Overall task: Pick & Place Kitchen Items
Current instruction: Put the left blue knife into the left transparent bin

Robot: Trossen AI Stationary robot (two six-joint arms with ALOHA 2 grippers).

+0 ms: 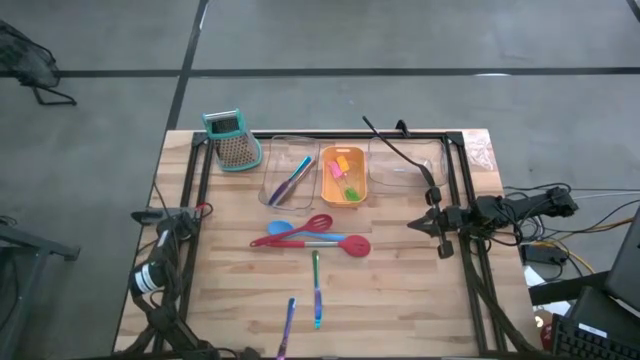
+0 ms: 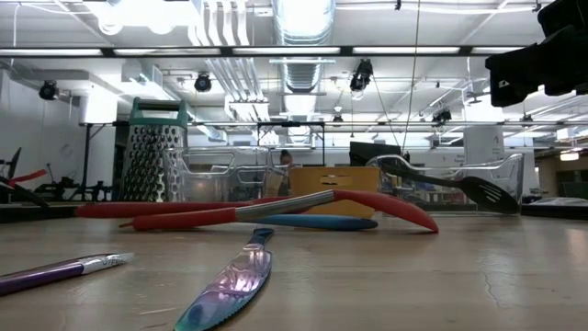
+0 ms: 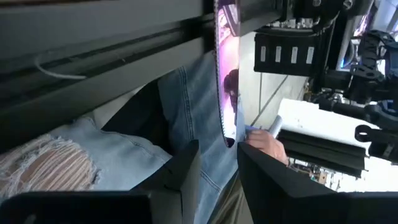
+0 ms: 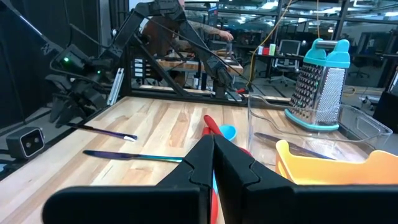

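A long black spoon (image 1: 400,150) leans out of the right clear tray (image 1: 432,176), handle over the far rim. Two red spatulas (image 1: 312,240) and a blue spoon (image 1: 280,228) lie crossed mid-table. A green stick (image 1: 316,290) and a purple stick (image 1: 287,325) lie nearer the near edge. Blue and purple sticks (image 1: 290,180) rest in the left clear tray. Pink (image 1: 340,165) and green (image 1: 351,192) pieces sit in the orange tray (image 1: 343,200). My right gripper (image 4: 212,149) hovers shut at the table's right side (image 1: 412,226). My left gripper (image 3: 219,168) is part open at the near edge.
A teal-topped metal grater (image 1: 232,140) stands at the far left corner. Black frame rails (image 1: 195,180) run along the table's left, right and far sides. A person in jeans (image 3: 186,106) shows beyond the table in the left wrist view. Bare wood lies near the table's near right corner (image 1: 410,300).
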